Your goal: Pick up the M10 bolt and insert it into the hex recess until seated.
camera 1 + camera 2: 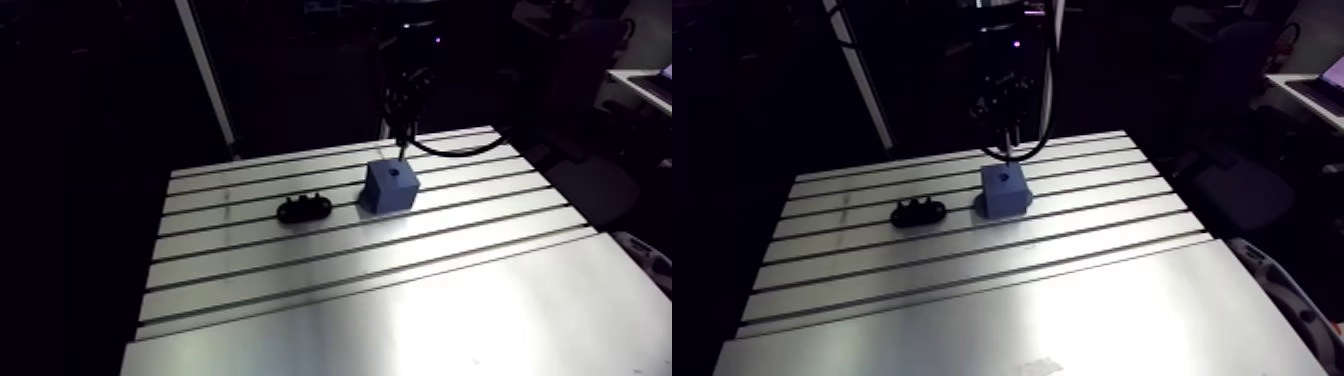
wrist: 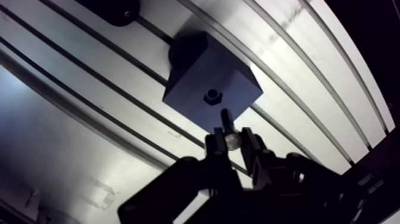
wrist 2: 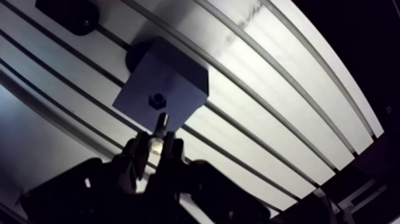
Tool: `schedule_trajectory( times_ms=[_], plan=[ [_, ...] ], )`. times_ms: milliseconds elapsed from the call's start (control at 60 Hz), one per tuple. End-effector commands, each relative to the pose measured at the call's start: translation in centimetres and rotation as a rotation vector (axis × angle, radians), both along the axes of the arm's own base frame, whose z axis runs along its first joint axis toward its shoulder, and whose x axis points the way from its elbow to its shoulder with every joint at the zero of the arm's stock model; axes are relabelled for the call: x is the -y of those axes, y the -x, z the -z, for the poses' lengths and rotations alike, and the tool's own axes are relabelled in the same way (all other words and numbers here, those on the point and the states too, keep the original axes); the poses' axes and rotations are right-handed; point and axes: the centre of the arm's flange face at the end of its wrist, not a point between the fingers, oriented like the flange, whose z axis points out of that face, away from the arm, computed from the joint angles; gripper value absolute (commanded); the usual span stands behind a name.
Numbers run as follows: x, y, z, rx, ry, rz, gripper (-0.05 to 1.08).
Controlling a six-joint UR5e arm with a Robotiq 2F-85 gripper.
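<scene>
A blue block (image 1: 390, 186) stands on the slotted table (image 1: 330, 260), with a small dark hex recess (image 2: 212, 95) in its top face. My gripper (image 2: 231, 140) hangs just above the block's far edge, shut on the M10 bolt (image 2: 227, 126). The bolt's head sits between the fingers and its dark shank points down toward the block, a short way off from the recess. In the arm view the bolt tip (image 1: 401, 152) hovers slightly above the block's top.
A black fixture (image 1: 304, 208) with round holes lies on the table to the left of the block. Long slots run across the table top; a smooth plate (image 1: 420, 330) covers the near part.
</scene>
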Motion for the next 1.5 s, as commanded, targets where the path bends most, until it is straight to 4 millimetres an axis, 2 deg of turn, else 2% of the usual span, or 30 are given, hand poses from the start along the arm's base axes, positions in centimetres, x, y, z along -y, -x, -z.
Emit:
schedule_trajectory(
  times_ms=[17,983,1500],
  plan=[
    [0.2,0.0,0.1,-0.004,0.013,0.001,0.84],
    [0.7,-0.6,1.1,0.013,0.027,0.002,0.84],
    [0.5,0.3,1.9,-0.010,0.024,-0.002,0.84]
  ],
)
